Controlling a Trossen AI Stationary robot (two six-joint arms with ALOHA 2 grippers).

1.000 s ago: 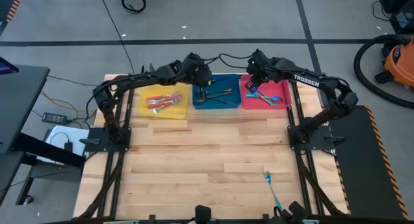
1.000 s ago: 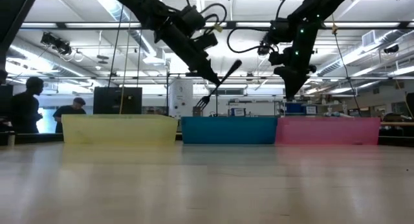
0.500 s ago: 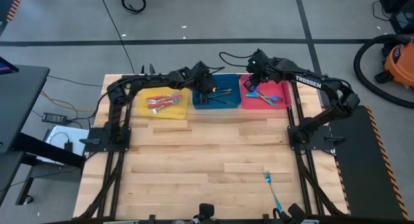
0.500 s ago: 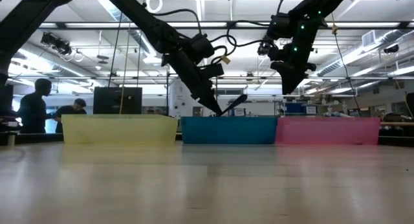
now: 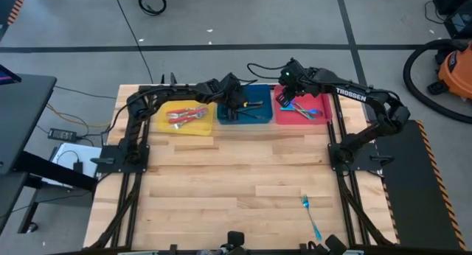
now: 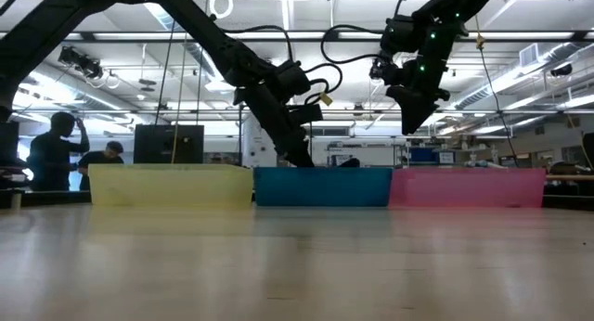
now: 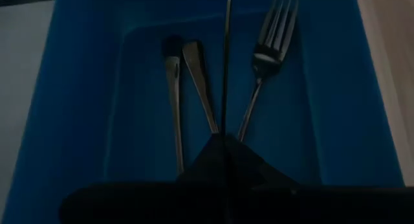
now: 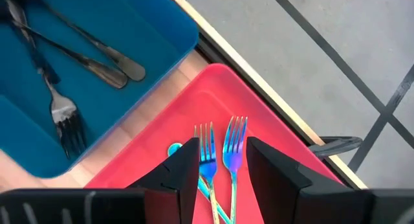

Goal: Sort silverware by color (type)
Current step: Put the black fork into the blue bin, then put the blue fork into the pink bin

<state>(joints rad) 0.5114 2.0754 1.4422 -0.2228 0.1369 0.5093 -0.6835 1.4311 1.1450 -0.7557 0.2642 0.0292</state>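
Inside the glossy blue bin (image 7: 77, 88) our left gripper (image 5: 237, 107) seems pinched on a slim dark metal utensil (image 7: 227, 62); our right gripper (image 8: 222, 162) gapes above iridescent forks (image 8: 220, 149).

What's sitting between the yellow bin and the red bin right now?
The blue bin sits between the yellow bin and the red bin, holding dark metal silverware. The left end effector reaches into it. The high view shows this.

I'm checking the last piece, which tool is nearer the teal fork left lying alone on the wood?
Right. The right tool hovers over the red bin on the teal fork's side; the left tool is down in the blue bin.
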